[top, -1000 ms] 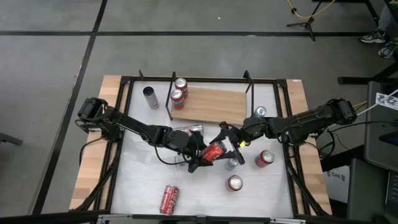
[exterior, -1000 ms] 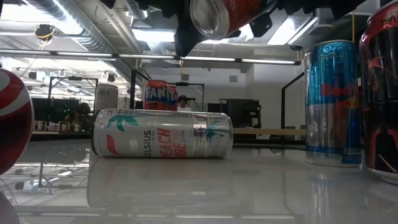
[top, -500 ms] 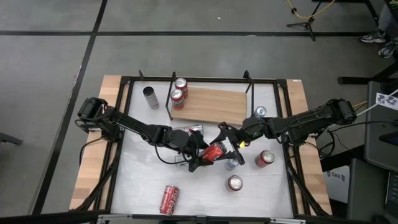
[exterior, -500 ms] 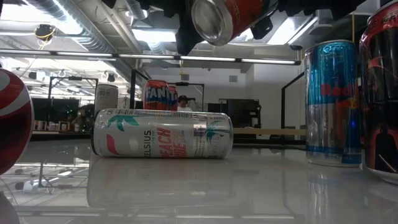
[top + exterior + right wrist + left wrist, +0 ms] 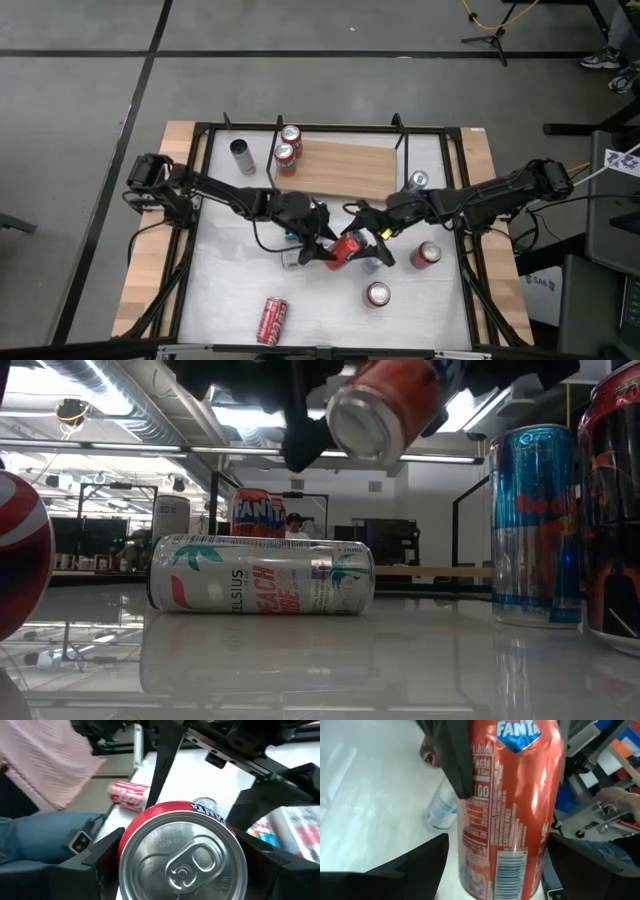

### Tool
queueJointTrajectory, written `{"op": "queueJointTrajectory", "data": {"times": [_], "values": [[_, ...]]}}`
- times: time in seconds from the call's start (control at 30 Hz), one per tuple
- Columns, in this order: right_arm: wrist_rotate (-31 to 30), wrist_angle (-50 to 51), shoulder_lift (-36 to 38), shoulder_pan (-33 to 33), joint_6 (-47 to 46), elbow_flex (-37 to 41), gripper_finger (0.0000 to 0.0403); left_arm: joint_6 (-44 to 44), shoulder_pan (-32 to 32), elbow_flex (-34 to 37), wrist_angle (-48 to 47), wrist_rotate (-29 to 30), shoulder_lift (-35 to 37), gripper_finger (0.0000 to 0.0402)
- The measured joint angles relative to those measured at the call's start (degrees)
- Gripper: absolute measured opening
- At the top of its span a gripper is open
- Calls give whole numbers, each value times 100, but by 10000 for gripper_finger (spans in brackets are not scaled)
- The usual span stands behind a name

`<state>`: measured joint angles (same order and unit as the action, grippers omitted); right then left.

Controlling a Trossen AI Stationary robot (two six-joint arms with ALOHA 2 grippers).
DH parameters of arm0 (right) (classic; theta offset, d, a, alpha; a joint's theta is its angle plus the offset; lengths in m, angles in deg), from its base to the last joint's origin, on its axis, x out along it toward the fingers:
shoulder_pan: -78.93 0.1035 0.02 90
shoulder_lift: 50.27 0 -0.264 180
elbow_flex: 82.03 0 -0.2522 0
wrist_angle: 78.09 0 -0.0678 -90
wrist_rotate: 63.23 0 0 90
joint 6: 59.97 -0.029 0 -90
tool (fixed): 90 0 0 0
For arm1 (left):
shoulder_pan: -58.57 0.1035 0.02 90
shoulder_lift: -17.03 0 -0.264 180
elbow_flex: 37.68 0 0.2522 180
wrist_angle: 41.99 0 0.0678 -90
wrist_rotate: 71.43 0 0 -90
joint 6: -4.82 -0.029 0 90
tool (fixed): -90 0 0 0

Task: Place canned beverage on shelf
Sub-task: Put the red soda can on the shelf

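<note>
The white table (image 5: 230,290) bears the shelf (image 5: 340,168), a light wooden board with black rod brackets at its ends, and two cans (image 5: 287,146) stand upright at the shelf's left end. Both arms meet in front of the shelf, out over the middle of the table.

The right gripper (image 5: 367,238) is clamped across the Fanta can (image 5: 345,250), near its top end, with one dark finger lying over the label. The left gripper (image 5: 318,240) has its fingers on either side of the can's base, apparently slack and just clear of it.

The can hangs tilted in the air in front of the shelf, well apart from the board.

It is probably full and weighty, with stiff but dentable walls and a slick skin. The safest hold is likely square across the mid-body.

It is red-orange, with a blue Fanta badge, a nutrition panel, a barcode and a silver pull-tab lid.
</note>
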<state>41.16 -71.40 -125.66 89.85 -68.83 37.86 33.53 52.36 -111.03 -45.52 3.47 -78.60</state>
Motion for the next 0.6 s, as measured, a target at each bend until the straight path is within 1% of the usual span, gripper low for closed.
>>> {"op": "queueJointTrajectory", "data": {"times": [0.17,0.27,0.43,0.6], "values": [[-408,755,2,0,9,-440,289,-182,114,4,-341,84,188,324],[-568,1160,2,-5,9,-693,289,-355,166,4,-771,299,463,324],[-944,1663,2,-56,13,-1036,290,-497,269,7,-1974,1122,1241,323],[-979,1897,4,-380,13,-1277,291,-499,325,9,-3283,1955,2077,323]]}}
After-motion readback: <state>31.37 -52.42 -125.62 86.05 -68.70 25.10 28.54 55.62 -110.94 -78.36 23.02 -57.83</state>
